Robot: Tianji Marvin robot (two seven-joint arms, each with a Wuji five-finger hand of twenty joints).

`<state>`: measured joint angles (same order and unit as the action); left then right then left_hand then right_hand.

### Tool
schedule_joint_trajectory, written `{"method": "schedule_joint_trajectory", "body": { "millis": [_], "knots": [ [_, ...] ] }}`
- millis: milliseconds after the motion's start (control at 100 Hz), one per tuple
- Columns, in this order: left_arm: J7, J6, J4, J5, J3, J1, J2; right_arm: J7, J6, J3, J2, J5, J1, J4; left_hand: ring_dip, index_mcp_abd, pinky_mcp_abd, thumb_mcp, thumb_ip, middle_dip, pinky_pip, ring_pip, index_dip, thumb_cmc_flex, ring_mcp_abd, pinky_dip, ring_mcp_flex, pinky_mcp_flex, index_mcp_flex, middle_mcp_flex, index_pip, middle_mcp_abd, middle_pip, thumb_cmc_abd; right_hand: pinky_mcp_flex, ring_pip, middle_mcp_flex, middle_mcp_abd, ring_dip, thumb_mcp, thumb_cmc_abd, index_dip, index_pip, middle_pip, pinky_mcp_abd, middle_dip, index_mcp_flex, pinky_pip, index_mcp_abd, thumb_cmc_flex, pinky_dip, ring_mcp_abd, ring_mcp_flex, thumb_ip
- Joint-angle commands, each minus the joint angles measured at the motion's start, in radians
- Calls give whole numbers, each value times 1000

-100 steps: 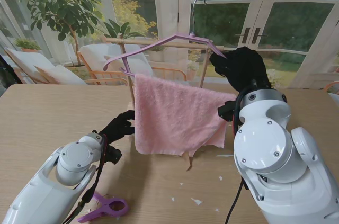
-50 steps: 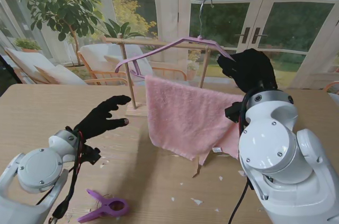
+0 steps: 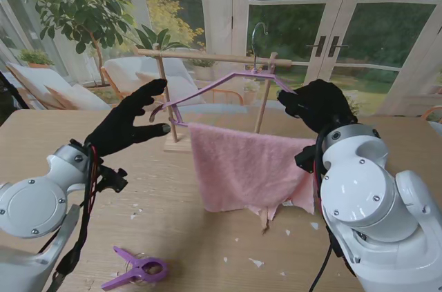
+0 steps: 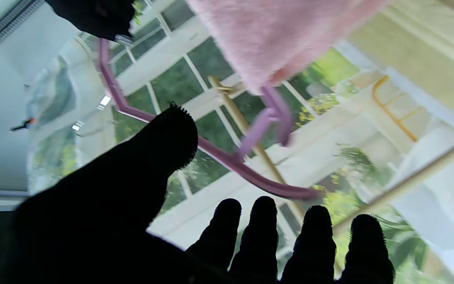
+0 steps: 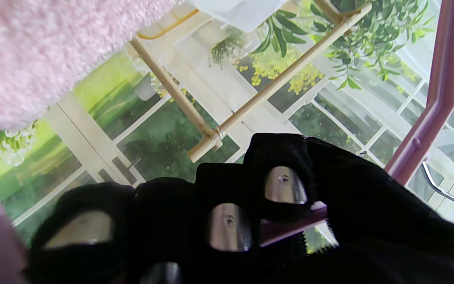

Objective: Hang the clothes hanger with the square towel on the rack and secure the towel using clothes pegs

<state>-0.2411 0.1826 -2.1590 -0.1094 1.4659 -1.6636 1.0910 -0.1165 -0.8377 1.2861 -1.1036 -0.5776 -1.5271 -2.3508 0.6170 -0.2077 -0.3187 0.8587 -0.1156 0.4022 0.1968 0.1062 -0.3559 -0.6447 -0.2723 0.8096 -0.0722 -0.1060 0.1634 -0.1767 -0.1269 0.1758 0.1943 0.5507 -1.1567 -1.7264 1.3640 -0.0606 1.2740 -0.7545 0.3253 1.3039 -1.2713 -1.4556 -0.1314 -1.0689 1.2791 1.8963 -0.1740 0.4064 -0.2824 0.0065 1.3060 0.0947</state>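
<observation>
**Now: hanger held at the rack, left hand open beside it**

Farthest left on the table (image 3: 62,133), nearer to me than the left hand (image 3: 128,126), a purple peg (image 3: 136,270) lies flat, well apart from everything else. That left hand is raised off the table with its fingers (image 4: 264,232) spread and the thumb apart, holding nothing. Its fingertips reach toward the left end of the hanger (image 3: 207,92), near it; whether they touch it I cannot tell. In the left wrist view the hanger's purple arm (image 4: 227,157) crosses just beyond the fingertips, with a gap showing between them.

Right of that hand stands the wooden rack (image 3: 207,56), its crossbar level on two posts. The hanger's metal hook (image 3: 257,36) rises beside the bar near the right post; whether it rests over the bar cannot be made out. A pink towel (image 3: 245,168) drapes over the hanger's lower bar, between the two hands, and its bottom edge hangs clear of the table, uneven toward the right corner.

Right again, the right hand (image 3: 318,104) is closed around the hanger's right end, just beside the rack's right post. In the right wrist view the fingers (image 5: 227,221) curl together with the purple bar (image 5: 290,223) pinched between them and the thumb, and the towel (image 5: 53,51) hangs close by. Small pale scraps (image 3: 257,262) dot the table nearer to me than the towel.
</observation>
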Motion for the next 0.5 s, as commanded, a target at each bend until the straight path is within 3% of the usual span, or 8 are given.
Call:
{"method": "schedule_joint_trajectory", "body": {
  "millis": [0,190,300,330,400,490],
  "knots": [
    [-28,-4,-32,-5,-38,47,0,-20,4,-13,-5,6,-2,-8,-23,6,49,22,1,-18,-43,-22,2,20,34,-32,16,2,-22,14,13,6,-17,21,-87,-137,82,79,56,-1,-96,15,-22,-101,146,-4,48,198,28,-22,-1057,-16,2,42],
    [-64,25,-6,-109,-161,151,-11,-28,22,-29,-4,26,-2,-11,-30,-10,30,22,-1,-12,-36,-15,5,35,29,-57,-5,22,-25,6,2,-2,8,17,-88,-136,82,78,56,1,-97,17,-21,-101,150,-3,48,198,26,-21,-1055,-19,2,43],
    [-49,80,33,-129,-227,207,-5,-31,39,-31,-3,25,-9,-13,-18,-31,14,27,3,1,-22,1,2,20,17,-56,-21,35,-17,-1,-10,3,41,9,-88,-136,82,76,56,2,-98,18,-21,-101,150,-3,48,198,25,-22,-1055,-22,2,44],
    [-35,93,46,-123,-243,220,0,-29,42,-32,-4,28,-12,-14,-8,-36,10,28,5,16,-14,10,-3,16,15,-53,-29,39,-8,-7,-25,-17,69,2,-88,-137,82,76,56,1,-98,19,-21,-100,151,-3,48,198,26,-21,-1055,-21,2,44],
    [30,127,71,-81,-279,243,21,-34,55,-31,-2,26,-20,-15,32,-44,-22,41,7,49,18,38,-14,-18,-6,-22,-68,54,75,-70,-88,-8,143,8,-88,-137,82,76,56,2,-98,19,-20,-100,150,-3,48,198,26,-21,-1055,-20,2,44],
    [96,148,93,-42,-315,264,43,-38,64,-33,-1,21,-26,-15,180,-47,-108,51,9,140,86,157,-111,-52,-69,113,-201,119,283,-295,-316,16,291,-3,-88,-136,82,76,55,2,-98,19,-20,-100,151,-3,48,198,26,-22,-1055,-21,2,44]
  ]
}}
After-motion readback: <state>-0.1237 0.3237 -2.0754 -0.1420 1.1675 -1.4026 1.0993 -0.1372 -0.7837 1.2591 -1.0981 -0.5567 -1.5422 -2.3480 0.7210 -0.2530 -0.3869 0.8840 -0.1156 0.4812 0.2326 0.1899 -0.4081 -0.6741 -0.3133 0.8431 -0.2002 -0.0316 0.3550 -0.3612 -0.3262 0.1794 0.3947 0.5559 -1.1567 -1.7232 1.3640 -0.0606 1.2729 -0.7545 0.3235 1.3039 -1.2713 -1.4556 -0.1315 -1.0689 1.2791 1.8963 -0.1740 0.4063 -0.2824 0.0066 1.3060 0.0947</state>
